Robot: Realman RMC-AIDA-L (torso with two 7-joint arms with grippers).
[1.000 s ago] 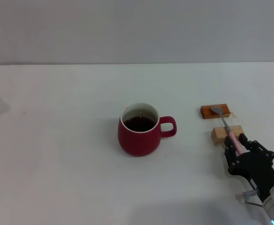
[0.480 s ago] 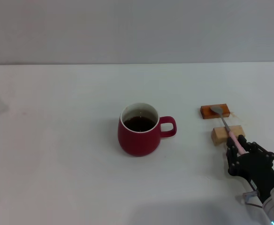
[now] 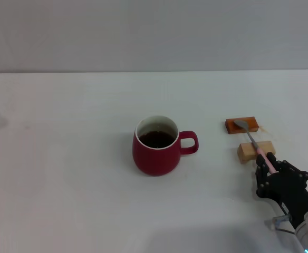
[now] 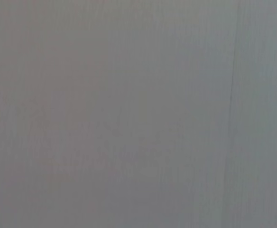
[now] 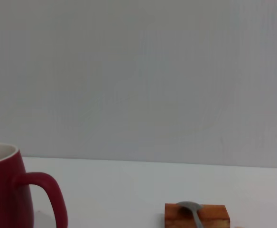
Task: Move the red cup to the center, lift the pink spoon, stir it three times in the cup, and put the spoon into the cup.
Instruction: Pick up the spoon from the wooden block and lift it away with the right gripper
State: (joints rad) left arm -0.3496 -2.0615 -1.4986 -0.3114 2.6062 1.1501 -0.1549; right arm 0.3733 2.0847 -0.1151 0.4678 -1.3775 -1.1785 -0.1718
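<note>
1. Pink spoon (image 3: 255,144) lies at the right side of the tabletop (image 3: 80,190), bridging two small blocks: its silver bowl rests on the orange-brown block (image 3: 241,125) at the far end, its shaft crosses the pale wooden block (image 3: 255,151), and its pink handle runs toward the near-right.
2. Its long axis runs far-to-near with a slight rightward slant, so the handle end points straight at the right end effector (image 3: 269,169).
3. That end effector sits just near of the pale block, its dark fingers (image 3: 260,167) on either side of the handle tip. Whether they have closed on it I cannot tell.
4. The right arm reaches in low from the near-right corner, roughly in line with the spoon.
5. The red cup (image 3: 155,145) stands near the middle of the tabletop, well apart to the left of the spoon, handle turned right, dark liquid inside.
6. Judging by this, the lift should carry the spoon up and then left to the cup.
7. The left end effector is out of sight; its wrist camera shows only a blank grey surface.
</note>
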